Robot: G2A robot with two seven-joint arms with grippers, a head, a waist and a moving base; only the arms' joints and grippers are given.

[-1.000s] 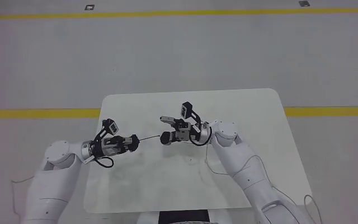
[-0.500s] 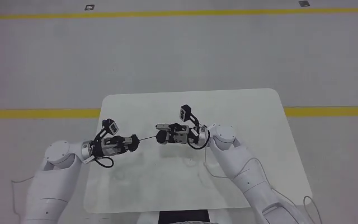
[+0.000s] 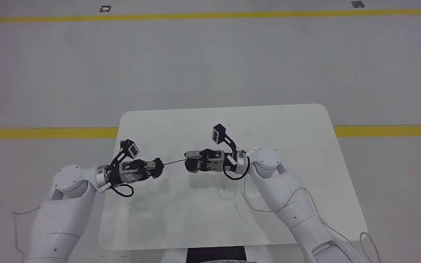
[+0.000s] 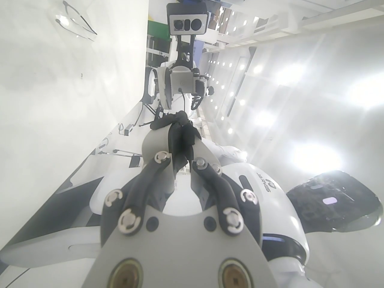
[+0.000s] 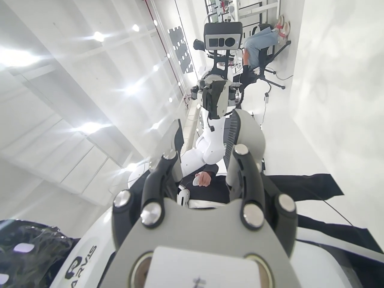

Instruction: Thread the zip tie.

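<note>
The left tool (image 3: 156,167) is clamped on the zip tie (image 3: 174,162), whose thin strap projects straight ahead of its tips above the surface (image 3: 283,125). Beyond the strap end, the right tool (image 3: 190,162), fingers apart, has advanced and rolled within the last second. The gap is nearly closed, so a grip on the strap's free end appears imminent.

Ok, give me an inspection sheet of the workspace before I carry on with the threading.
Surface: white table, rounded corners.
Job's things: zip tie, running from the left end effector toward the right one.
Clutter: one small dark speck.
Grippers: left end effector shut on the zip tie; right end effector open at the tie's free end, contact cannot be told.
Cables: thin cable hanging by the right arm.
Surroundings: yellow floor lines.
</note>
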